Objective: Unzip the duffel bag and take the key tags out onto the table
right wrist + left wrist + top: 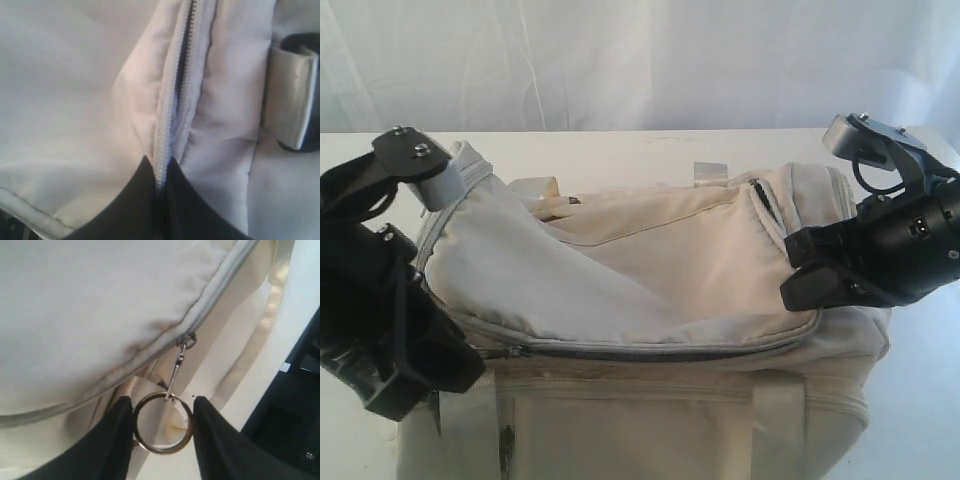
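Left wrist view: left gripper clamps pull ring, right gripper pinches duffel bag seam, zip partly open, key tags unseen.

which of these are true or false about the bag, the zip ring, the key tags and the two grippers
1. The pull ring sits between the fingers of the left gripper. True.
2. The key tags lie out on the table. False: no key tags are in view anywhere.
3. The right gripper is shut on the zip of the duffel bag. True.
4. The zip stands wide open with the lining showing. False: in the exterior view it shows only a narrow gap along the bag's front.
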You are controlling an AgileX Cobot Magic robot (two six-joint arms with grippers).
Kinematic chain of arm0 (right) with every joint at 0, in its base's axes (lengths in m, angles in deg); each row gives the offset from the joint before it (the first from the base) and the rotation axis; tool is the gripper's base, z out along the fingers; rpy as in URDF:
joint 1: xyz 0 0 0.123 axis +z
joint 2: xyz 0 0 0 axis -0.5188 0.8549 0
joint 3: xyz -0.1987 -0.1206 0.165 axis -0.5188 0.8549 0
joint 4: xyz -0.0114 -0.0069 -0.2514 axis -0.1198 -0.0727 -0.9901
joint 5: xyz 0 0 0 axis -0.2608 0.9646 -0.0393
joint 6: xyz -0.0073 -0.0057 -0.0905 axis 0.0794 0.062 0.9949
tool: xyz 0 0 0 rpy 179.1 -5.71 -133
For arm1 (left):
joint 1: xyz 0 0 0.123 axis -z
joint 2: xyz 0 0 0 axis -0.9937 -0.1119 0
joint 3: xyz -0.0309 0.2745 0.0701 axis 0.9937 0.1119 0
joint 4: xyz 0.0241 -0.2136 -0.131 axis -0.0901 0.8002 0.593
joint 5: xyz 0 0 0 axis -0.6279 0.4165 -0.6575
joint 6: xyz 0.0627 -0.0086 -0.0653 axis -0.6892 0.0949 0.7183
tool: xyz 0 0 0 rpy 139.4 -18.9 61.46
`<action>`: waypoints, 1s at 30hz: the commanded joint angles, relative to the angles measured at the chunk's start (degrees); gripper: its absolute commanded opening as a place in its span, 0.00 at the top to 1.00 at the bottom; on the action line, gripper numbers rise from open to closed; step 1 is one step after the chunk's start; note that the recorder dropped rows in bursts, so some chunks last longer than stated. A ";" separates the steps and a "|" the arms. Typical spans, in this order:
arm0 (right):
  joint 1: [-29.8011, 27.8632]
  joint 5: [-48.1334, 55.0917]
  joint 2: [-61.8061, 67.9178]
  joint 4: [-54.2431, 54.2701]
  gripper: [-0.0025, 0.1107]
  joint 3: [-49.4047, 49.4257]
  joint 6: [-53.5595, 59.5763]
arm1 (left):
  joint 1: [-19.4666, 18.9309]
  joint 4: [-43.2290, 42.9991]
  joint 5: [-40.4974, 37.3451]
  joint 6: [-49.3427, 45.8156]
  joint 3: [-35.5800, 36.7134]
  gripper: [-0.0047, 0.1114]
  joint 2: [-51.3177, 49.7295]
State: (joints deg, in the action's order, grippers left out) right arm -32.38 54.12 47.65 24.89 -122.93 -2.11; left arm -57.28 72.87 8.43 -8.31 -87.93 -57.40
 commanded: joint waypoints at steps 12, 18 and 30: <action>0.06 -0.69 0.01 -1.19 0.98 0.13 0.97 | -9.77 -8.16 -4.11 1.80 0.41 0.96 7.12; 0.06 -0.84 0.01 -1.19 0.98 0.13 1.46 | -11.29 -10.07 -5.27 1.80 0.41 0.96 7.18; 0.06 -2.58 -5.94 -3.91 0.81 -3.70 3.40 | -11.29 -9.68 -4.69 1.80 0.41 0.96 7.18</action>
State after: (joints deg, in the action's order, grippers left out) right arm -32.38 52.29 43.83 23.10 -125.15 0.41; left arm -68.34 63.65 4.75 -7.01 -87.93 -50.93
